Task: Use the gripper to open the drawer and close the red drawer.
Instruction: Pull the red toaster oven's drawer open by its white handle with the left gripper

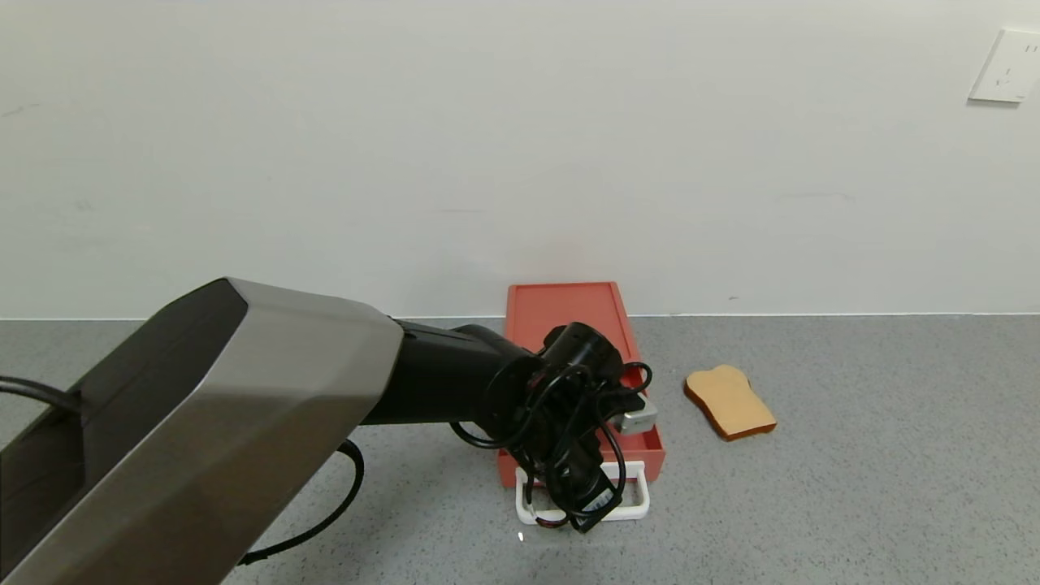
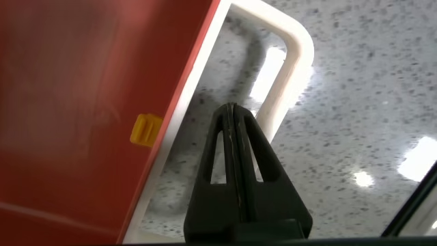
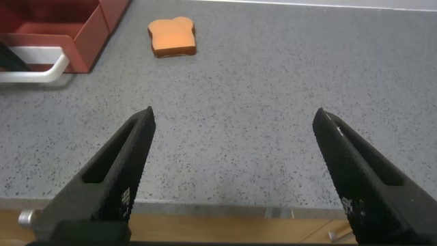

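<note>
The red-orange drawer [image 1: 569,317] lies flat on the grey table by the wall, its tray slid out a little toward me, with its white loop handle [image 1: 638,487] at the front. My left gripper [image 1: 583,510] points down over the handle. In the left wrist view its shut fingers [image 2: 232,113] sit inside the handle loop [image 2: 292,61], between the outer bar and the red drawer front [image 2: 82,102]. They hold nothing. My right gripper [image 3: 234,115] is open and empty over bare table, far from the drawer [image 3: 85,31].
A tan toast-shaped slice [image 1: 729,401] lies to the right of the drawer, also in the right wrist view [image 3: 173,36]. A small yellow tab [image 2: 145,129] sits on the drawer front. The white wall stands right behind the drawer. The table's front edge [image 3: 205,212] is below the right gripper.
</note>
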Robot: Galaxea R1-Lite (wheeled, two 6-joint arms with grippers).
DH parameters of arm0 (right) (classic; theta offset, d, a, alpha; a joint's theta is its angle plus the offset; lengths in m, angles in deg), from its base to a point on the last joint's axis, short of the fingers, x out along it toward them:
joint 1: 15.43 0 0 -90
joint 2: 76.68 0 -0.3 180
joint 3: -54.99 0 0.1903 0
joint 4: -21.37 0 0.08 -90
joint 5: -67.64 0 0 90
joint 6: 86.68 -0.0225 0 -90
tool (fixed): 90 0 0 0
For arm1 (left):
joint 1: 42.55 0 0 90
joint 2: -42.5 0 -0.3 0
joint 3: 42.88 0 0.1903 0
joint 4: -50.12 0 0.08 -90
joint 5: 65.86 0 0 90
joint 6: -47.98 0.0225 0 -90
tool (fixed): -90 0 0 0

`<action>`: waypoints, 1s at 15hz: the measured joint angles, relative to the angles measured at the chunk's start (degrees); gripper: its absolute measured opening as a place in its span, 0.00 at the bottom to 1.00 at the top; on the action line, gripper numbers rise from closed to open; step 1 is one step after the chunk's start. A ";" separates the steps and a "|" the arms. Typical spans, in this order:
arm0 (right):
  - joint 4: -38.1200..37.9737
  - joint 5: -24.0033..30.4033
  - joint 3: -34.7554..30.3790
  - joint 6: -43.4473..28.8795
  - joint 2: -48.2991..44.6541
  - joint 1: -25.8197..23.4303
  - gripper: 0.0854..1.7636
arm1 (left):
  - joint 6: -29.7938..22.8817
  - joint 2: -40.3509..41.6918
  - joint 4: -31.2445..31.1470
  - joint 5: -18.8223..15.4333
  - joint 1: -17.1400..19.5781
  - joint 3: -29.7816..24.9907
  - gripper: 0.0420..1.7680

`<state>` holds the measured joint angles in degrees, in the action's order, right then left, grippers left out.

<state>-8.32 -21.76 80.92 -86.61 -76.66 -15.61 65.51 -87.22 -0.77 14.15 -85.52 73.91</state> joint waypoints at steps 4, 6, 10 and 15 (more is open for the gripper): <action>0.02 0.00 0.00 0.00 0.00 0.00 0.96 | -1.85 0.84 0.07 -0.04 -0.35 -1.05 0.04; 0.02 0.02 0.00 0.02 0.00 0.00 0.96 | -2.32 1.27 0.05 0.00 -0.60 -1.50 0.04; 0.02 0.00 0.00 0.00 0.00 0.00 0.96 | -3.21 1.83 0.30 0.07 -1.18 -2.51 0.04; 0.11 0.00 0.00 0.00 0.00 0.00 0.96 | -3.36 2.05 0.35 0.85 -1.71 -3.07 0.04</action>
<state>-8.21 -21.76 80.92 -86.61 -76.66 -15.61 62.15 -85.17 -0.42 15.00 -87.23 70.83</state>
